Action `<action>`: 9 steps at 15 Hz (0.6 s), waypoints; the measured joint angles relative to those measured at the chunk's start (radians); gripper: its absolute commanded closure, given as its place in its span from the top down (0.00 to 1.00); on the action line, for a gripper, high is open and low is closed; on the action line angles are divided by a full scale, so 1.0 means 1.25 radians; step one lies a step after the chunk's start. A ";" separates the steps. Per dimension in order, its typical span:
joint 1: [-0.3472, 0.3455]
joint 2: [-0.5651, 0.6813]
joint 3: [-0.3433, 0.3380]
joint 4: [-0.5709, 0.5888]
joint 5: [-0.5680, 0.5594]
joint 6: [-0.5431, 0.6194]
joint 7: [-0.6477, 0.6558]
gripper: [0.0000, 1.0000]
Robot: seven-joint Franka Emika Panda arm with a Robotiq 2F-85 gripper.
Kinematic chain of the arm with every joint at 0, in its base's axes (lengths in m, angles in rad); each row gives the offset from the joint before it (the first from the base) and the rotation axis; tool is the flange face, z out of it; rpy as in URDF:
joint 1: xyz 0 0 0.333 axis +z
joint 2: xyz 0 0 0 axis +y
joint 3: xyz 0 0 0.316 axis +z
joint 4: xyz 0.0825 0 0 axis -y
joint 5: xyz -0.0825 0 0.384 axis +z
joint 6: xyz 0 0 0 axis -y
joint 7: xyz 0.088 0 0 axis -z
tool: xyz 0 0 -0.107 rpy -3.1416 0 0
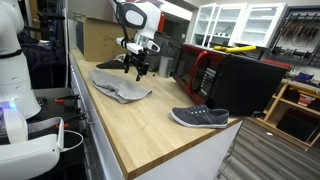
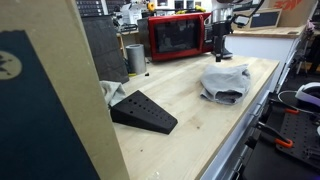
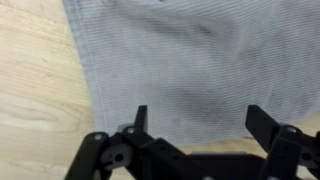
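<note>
In an exterior view, the gripper point(image 1: 138, 68) hangs over the far end of a grey cloth point(image 1: 121, 86) that lies crumpled on the wooden table point(image 1: 150, 125). Its tips do not touch the fabric. A grey shoe point(image 1: 200, 117) sits well apart from the cloth near the table's front corner, and a red microwave point(image 1: 196, 66) stands to the right of the arm. In an exterior view from the opposite end, the gripper point(image 2: 220, 50) is just above the cloth point(image 2: 225, 82), with the microwave point(image 2: 178, 36) beside it, a metal cup point(image 2: 135, 57) near the microwave and a dark wedge point(image 2: 143, 111) in the foreground, well apart from the cloth. In the wrist view, the gripper point(image 3: 200, 125) is spread wide, its two black fingers point(image 3: 140, 120) pinching nothing. Between and beyond them lies the cloth point(image 3: 190, 60), its ribbed weave filling most of the view, with bare table point(image 3: 35, 90) to the side.
</note>
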 measured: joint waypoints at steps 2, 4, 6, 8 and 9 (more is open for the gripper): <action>-0.008 0.000 -0.006 -0.003 0.003 0.007 0.000 1.00; -0.006 0.000 -0.004 -0.003 0.004 0.007 0.000 1.00; -0.006 0.001 -0.003 -0.003 0.004 0.007 0.000 1.00; -0.006 0.004 -0.003 -0.002 0.004 0.007 0.000 1.00; -0.008 0.007 -0.004 -0.001 0.004 0.007 0.000 1.00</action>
